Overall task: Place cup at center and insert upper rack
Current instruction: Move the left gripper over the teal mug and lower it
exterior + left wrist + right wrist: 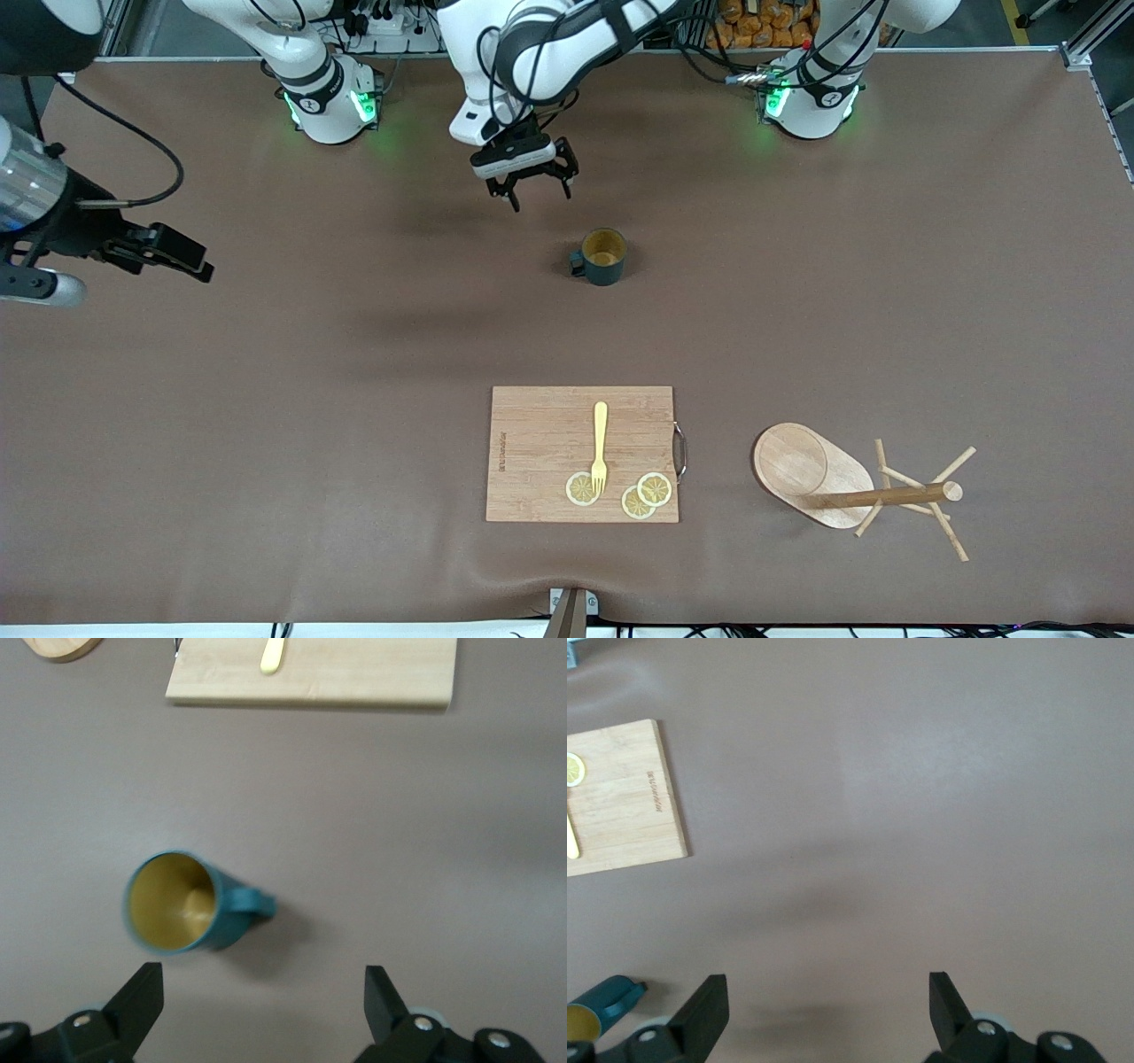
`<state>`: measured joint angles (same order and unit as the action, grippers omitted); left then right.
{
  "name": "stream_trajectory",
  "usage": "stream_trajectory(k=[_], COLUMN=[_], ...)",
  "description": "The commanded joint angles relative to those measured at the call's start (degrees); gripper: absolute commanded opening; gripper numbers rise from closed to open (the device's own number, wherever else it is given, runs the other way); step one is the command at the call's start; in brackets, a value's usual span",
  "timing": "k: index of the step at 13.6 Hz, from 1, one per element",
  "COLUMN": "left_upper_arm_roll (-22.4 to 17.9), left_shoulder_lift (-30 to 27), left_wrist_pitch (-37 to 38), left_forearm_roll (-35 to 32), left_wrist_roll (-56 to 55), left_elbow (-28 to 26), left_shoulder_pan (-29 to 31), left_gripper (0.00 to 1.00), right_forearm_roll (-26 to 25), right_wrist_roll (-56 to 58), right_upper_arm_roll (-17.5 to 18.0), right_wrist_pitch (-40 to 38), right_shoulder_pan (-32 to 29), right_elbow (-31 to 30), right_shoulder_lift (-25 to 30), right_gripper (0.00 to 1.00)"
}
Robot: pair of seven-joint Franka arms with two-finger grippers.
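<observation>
The cup point(604, 257) is a dark teal mug with a yellowish inside. It stands upright on the mat, its handle toward the right arm's end; it also shows as the cup point(177, 904) and the cup point(594, 1014). My left gripper point(540, 190) hangs open and empty over bare mat just beside it; the left gripper point(263, 981) has nothing between its fingers. The upper rack point(824, 483), a wooden mug tree, stands upright near the front edge at the left arm's end. My right gripper point(190, 261) is open and empty over the right arm's end of the table, as the right gripper point(826, 990) shows.
A wooden cutting board point(532, 443) lies nearer the front camera than the cup, beside the rack's oval base. It carries a yellow fork point(600, 447) and three lemon slices point(654, 488). The board point(354, 673) and the board point(620, 806) show in both wrist views.
</observation>
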<state>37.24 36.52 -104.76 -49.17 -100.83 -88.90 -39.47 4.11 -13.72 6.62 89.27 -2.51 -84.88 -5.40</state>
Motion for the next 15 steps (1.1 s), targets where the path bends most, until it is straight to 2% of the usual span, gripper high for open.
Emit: stream_trajectory(k=[1, 6, 8, 12, 13, 15], left_upper_arm_roll=[-0.3, -1.4, -2.5, -10.9, -11.8, -13.0], left_shoulder_lift=[4.8, 9.4, 10.8, 11.4, 11.7, 12.4], left_wrist_pitch=[-1.0, -1.0, -1.0, -1.0, -0.6, 0.2], left_forearm_roll=[-7.5, -18.1, -21.0, -21.1, -21.1, -21.0], left_wrist_roll=[-7.2, -19.4, -23.1, -27.6, -28.4, -29.2], left_elbow=[2.2, 2.2, 2.2, 2.2, 2.2, 2.1], left_shoulder_pan=[-1.7, -4.1, -5.6, -12.5, -13.5, -14.9], left_gripper=[1.00, 1.00, 1.00, 1.00, 1.00, 1.00], right_forearm_roll=[-1.2, -0.9, -1.7, -1.6, -1.1, -0.9], right_wrist_roll=[0.4, 2.9, 2.5, 2.3, 2.3, 2.2], right_upper_arm_roll=[-0.8, -1.1, -1.3, -1.8, -3.4, -4.2], right_wrist_pitch=[-0.6, -0.2, -0.2, -1.0, -2.2, -3.6], right_shoulder_pan=[1.2, 0.8, 0.3, 0.5, 0.8, 1.5], right_elbow=[0.2, -0.6, 2.2, 3.8, 4.2, 4.1], right_shoulder_lift=[0.3, 1.2, -0.5, -0.1, 0.0, 0.8], right_gripper=[1.00, 1.00, 1.00, 1.00, 1.00, 1.00])
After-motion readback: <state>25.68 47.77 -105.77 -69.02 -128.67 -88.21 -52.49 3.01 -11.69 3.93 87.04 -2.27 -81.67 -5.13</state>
